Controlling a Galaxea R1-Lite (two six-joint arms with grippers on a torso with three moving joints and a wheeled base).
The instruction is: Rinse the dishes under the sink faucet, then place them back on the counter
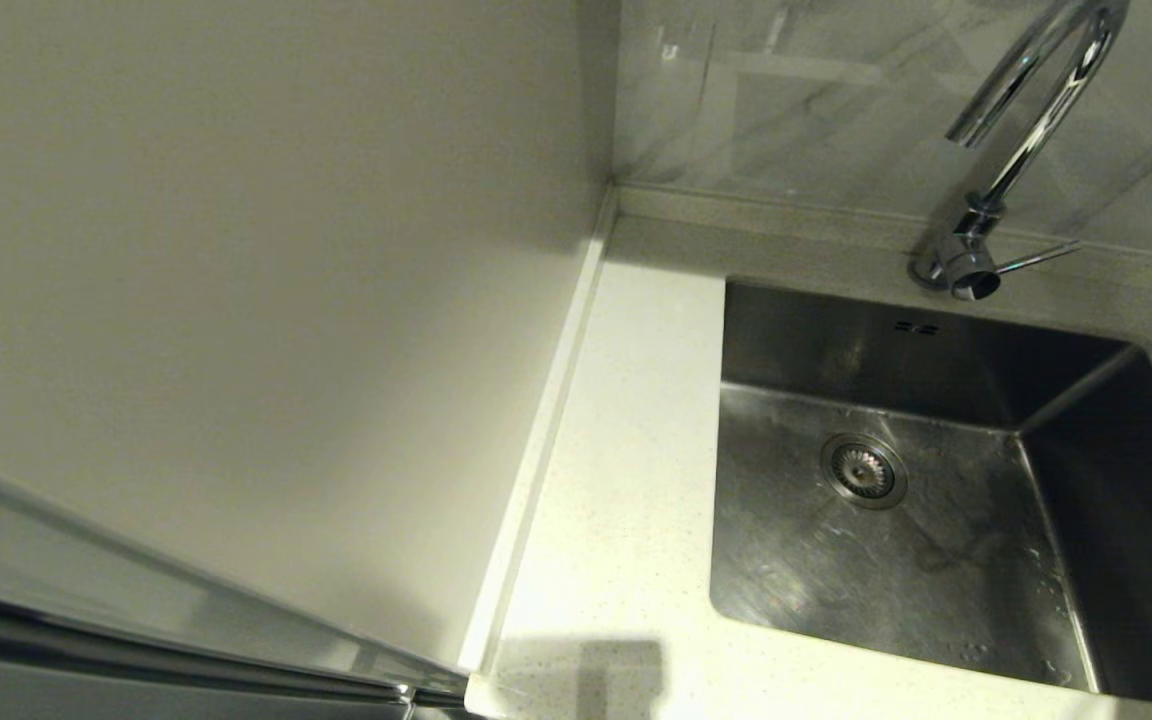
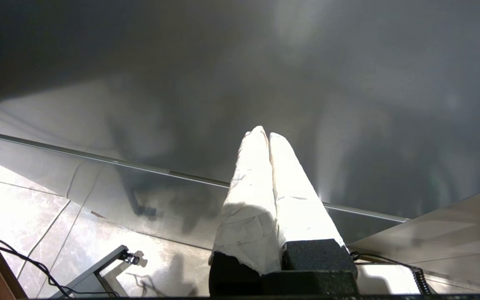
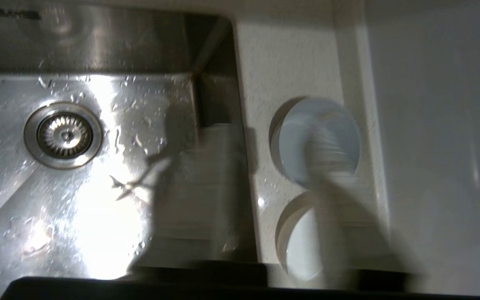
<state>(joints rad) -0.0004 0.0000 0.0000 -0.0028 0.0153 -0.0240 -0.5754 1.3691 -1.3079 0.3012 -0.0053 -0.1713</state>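
The speckled white counter (image 3: 290,54) carries a pale blue bowl (image 3: 317,139) and a white bowl (image 3: 302,246).

Left gripper (image 2: 268,135): two long tapered fingers (image 2: 248,200) wrapped in creased white tape, on black textured mounts

1. Counter (image 1: 626,470): white, finely speckled.
2. Sink (image 1: 886,560): brushed steel grey; drain strainer (image 1: 863,470) metallic.
3. Faucet (image 1: 1026,130): shiny chrome.
4. Bowls on counter: one pale blue (image 3: 302,137), one white (image 3: 302,246).
5. Left gripper (image 2: 268,134) fingers (image 2: 248,200): white.
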